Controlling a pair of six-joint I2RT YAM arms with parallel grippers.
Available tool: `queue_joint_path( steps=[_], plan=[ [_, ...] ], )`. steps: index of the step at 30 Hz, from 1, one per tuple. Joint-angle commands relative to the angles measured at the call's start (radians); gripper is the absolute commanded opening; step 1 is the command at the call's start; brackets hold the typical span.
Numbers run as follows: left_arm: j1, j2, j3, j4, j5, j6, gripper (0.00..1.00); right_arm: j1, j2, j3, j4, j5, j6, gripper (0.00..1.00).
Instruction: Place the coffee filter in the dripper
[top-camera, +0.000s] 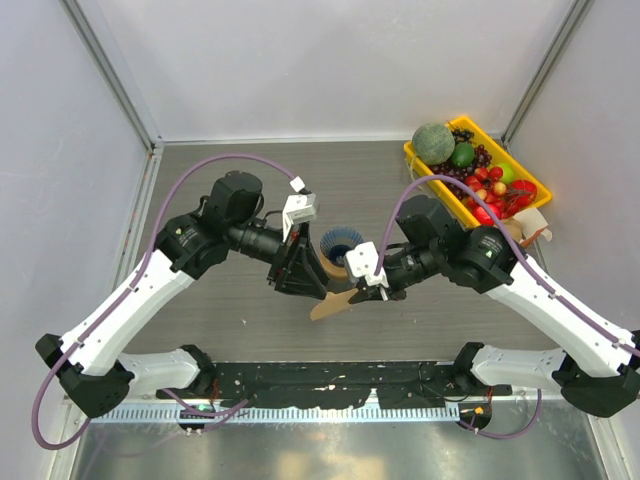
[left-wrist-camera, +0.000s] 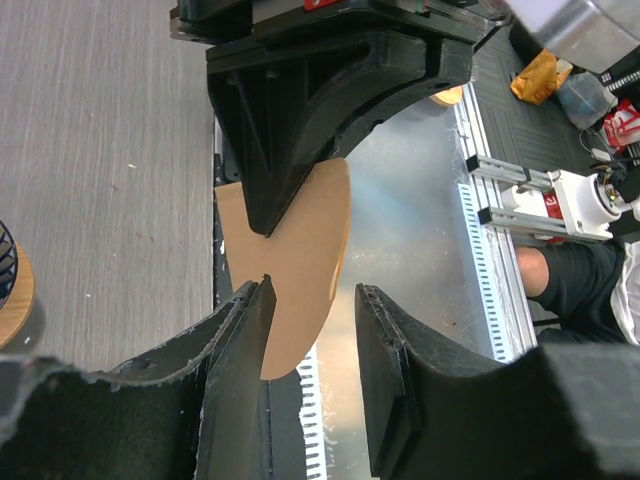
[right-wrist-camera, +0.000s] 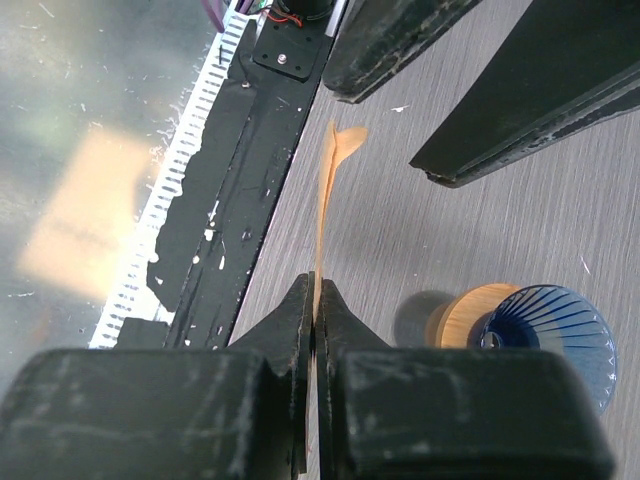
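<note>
A grey wood-grain table (top-camera: 230, 330) sits inside pale walls (top-camera: 60, 150), with both arm bases along its near edge. On the left, the left gripper (left-wrist-camera: 312, 290) reaches toward the middle with its jaws parted and nothing clamped between them. The coffee filter (left-wrist-camera: 310, 230) hangs just past its fingertips, broad face toward that wrist camera. The filter is off the table, pressed flat and held by one edge only. Just behind it stands the dripper (top-camera: 340, 243), dark blue and ribbed, upright on a round wooden base (right-wrist-camera: 470, 310), with its mouth up and nothing inside. To the right, the right gripper (right-wrist-camera: 314, 285) is closed tight on the filter's edge, and the paper rises edge-on from between its fingers.

Several things could go wrong from here:
- **Poor seating:** the paper is flat, not opened into a cone. Lowered as it is, it would likely lie across the rim or stand on edge rather than seat against the ribs.
- **Slipping:** a thin pinch on one edge lets the sheet swing, crease or slip free if it brushes the left fingers close by.
- **Knocking the dripper:** it looks light on a small base, so a nudge from either gripper could slide or tip it.
- **Collision:** the two grippers work very near each other and could bump.

The yellow fruit tray (top-camera: 525, 172) at far right is well apart and poses no concern.
</note>
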Motion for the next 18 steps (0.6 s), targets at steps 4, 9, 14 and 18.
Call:
queue_joint_path(
  steps=[4,9,14,18],
  plan=[
    [0.004,-0.018,0.011,0.040,0.019,-0.001,0.43,0.008,-0.016,0.005,0.040,-0.016,0.007,0.05],
    [-0.008,-0.018,0.007,0.042,0.050,0.002,0.35,0.008,-0.013,0.002,0.047,-0.016,0.018,0.05],
    [-0.017,-0.013,0.001,0.040,0.036,0.001,0.32,0.008,-0.007,0.008,0.048,-0.016,0.019,0.05],
    [-0.019,-0.010,0.007,0.040,0.033,0.001,0.28,0.009,-0.004,0.011,0.048,-0.017,0.019,0.05]
  ],
)
